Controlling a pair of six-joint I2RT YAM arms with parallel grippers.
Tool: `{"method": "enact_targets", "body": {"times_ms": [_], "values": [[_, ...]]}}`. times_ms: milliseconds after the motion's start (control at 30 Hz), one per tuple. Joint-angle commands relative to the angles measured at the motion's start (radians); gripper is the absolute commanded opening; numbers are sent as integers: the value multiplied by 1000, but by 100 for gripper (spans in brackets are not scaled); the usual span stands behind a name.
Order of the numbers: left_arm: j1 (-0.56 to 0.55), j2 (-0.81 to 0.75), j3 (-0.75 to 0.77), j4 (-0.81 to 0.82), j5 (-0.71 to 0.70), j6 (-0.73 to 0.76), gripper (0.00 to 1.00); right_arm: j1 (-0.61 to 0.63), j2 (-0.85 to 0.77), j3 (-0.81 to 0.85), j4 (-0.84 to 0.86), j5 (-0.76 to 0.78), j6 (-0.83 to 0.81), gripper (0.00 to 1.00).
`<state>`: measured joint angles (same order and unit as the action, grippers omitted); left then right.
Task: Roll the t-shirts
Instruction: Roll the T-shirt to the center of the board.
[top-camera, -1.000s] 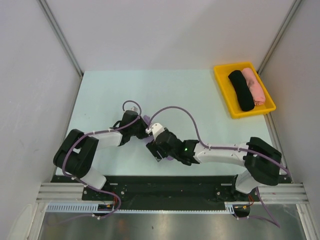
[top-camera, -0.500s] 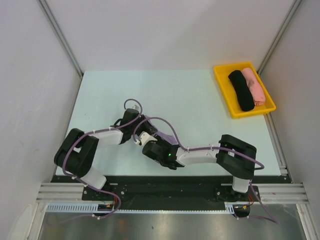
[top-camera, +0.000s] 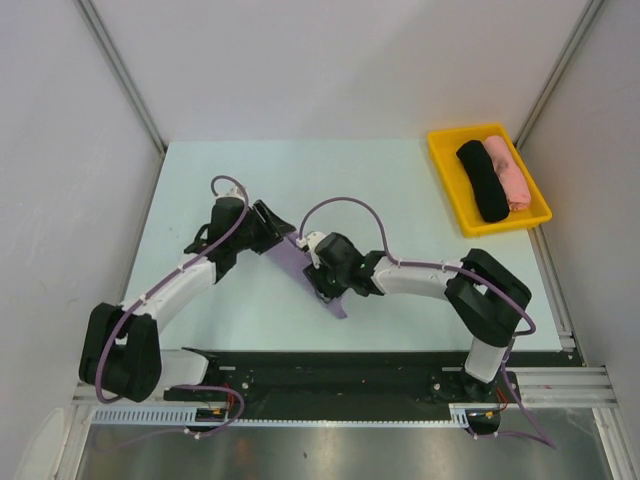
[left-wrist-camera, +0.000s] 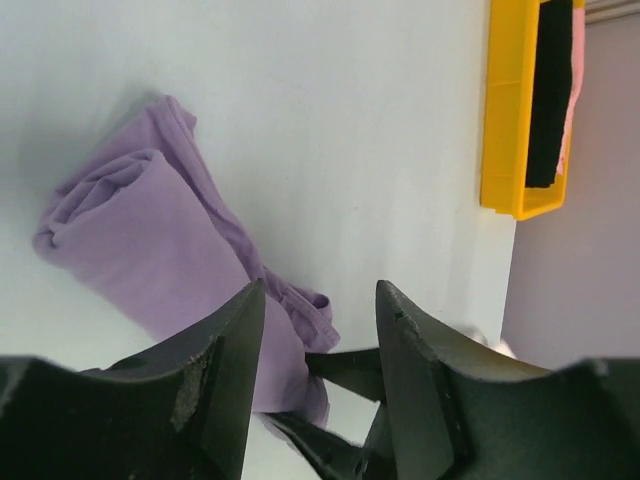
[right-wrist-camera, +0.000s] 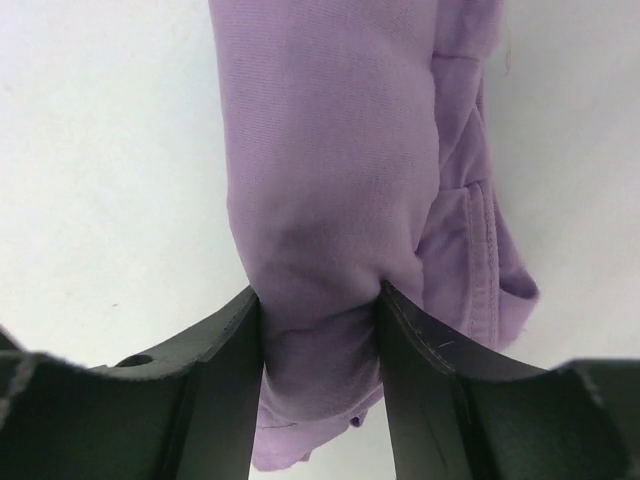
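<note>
A lavender t-shirt (top-camera: 292, 257) lies rolled into a short bundle on the pale table, near the middle. My right gripper (top-camera: 323, 278) is shut on the near end of that roll (right-wrist-camera: 320, 200), and its two fingers (right-wrist-camera: 225, 370) pinch the cloth between them. My left gripper (top-camera: 272, 228) stands open just beyond the roll's far end, apart from it, with nothing between its fingers (left-wrist-camera: 225, 360). In the left wrist view the lavender roll (left-wrist-camera: 150, 240) shows a loose hem trailing toward the right gripper's black fingertips. A black t-shirt (top-camera: 481, 182) and a pink t-shirt (top-camera: 508, 170) lie rolled in the bin.
A yellow bin (top-camera: 446, 142) sits at the far right corner of the table, seen also as the yellow bin (left-wrist-camera: 505, 120) in the left wrist view. White walls with metal rails close in the table on three sides. Purple cables loop over both arms.
My left gripper opened, let go of the lavender roll and rose higher above the table. My right gripper closed its jaws on the roll's near end.
</note>
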<state>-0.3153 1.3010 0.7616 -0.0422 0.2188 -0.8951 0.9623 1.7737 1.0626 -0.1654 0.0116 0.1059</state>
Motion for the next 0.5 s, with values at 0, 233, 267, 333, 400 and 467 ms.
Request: {"method": "enact_targets", "body": {"times_ms": [0,233,267,333,400,467], "values": [[2,-78,-39,-13,13,18,50,-69,35,-12,24,-321,73,48],[-54,-51,-130,74,27,-14,39,-131,82,-15,59,-461,120,48],[-65,-42,-131,83,27,-21,38,-143,84,-15,63,-469,133,47],[-80,-3,-133,106,24,-28,36,-154,93,-18,72,-504,152,47],[-88,38,-130,117,14,-33,35,-169,93,-19,76,-528,161,47],[-96,70,-111,120,2,-34,35,-180,96,-19,79,-544,176,47]]}}
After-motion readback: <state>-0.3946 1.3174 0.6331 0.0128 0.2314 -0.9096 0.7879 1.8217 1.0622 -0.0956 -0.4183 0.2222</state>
